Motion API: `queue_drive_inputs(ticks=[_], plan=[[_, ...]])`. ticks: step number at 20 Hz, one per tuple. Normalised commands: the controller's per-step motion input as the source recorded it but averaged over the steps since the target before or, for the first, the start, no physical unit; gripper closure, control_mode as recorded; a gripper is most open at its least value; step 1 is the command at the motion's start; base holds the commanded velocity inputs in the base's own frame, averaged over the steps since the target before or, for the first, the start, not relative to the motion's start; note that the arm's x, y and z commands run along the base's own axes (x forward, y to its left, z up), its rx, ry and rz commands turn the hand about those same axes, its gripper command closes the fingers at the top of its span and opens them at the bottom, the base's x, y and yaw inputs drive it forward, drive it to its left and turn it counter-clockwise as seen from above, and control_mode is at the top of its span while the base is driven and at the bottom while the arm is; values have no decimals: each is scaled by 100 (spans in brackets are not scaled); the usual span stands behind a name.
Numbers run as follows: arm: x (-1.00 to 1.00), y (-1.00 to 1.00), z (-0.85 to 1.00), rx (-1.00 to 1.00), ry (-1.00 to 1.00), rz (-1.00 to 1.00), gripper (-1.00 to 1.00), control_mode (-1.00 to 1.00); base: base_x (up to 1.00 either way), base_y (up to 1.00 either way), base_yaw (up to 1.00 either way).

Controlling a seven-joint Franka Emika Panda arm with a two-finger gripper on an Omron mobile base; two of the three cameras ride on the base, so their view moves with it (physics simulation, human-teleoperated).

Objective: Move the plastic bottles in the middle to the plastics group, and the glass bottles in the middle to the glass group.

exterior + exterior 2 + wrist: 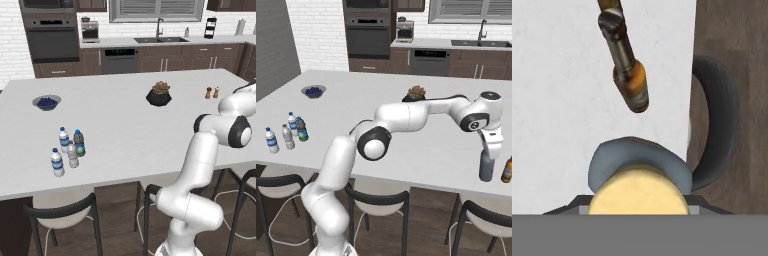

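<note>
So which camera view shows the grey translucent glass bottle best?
The right base view: the grey translucent glass bottle stands upright near the counter edge, its neck in the hand. The hand view shows it from above only.

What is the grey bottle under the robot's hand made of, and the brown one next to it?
The grey bottle looks like glass: smooth, see-through bluish grey, with a pale yellow top like a cork in the hand view. The brown bottle also looks like glass: glossy amber with a dull metal-looking cap. Both are rendered, so plastic can't be ruled out. The counter looks like pale polished stone.
</note>
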Motion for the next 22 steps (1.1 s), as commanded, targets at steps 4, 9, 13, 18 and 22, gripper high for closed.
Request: queue_drive_inputs(ticks=[4,9,13,18,22], plan=[[0,-3,0,3,0,0,100,-100,0,0,0],[0,-19,0,3,0,0,100,-100,0,0,0],[0,-17,0,4,0,0,100,-100,0,0,0],[0,-2,-3,4,0,0,100,-100,0,0,0],[0,0,-21,2,0,0,100,-100,0,0,0]])
